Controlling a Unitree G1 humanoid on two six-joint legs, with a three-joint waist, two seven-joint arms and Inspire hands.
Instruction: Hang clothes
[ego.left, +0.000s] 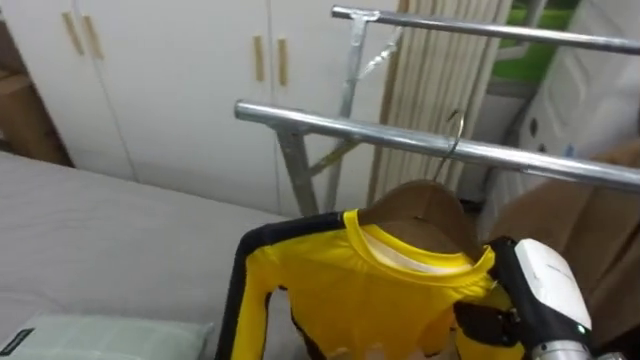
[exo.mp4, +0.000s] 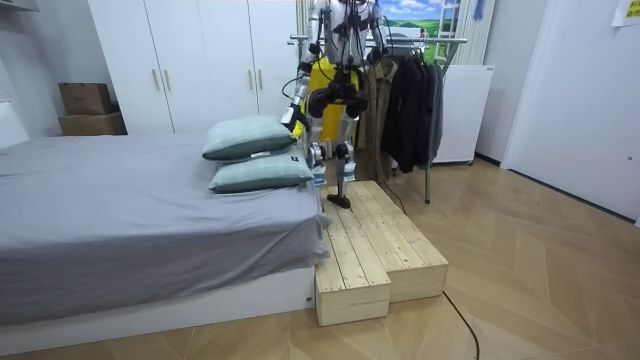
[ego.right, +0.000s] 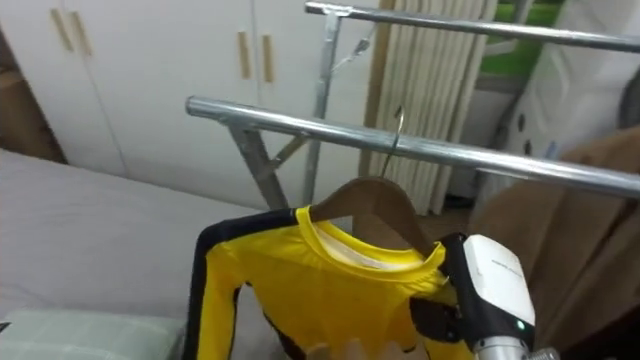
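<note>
Left eye view: yellow shirt (ego.left: 370, 290) on wooden hanger (ego.left: 422, 205) beneath metal rail (ego.left: 330, 125).

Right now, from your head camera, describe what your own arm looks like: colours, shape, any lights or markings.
My right arm shows at the lower right of the eye views. The forearm is covered by a smooth, rounded, glossy white shell. Next to it, toward the wrist, is a black, more angular section. A small greenish light glows near the shell's lower edge.
</note>
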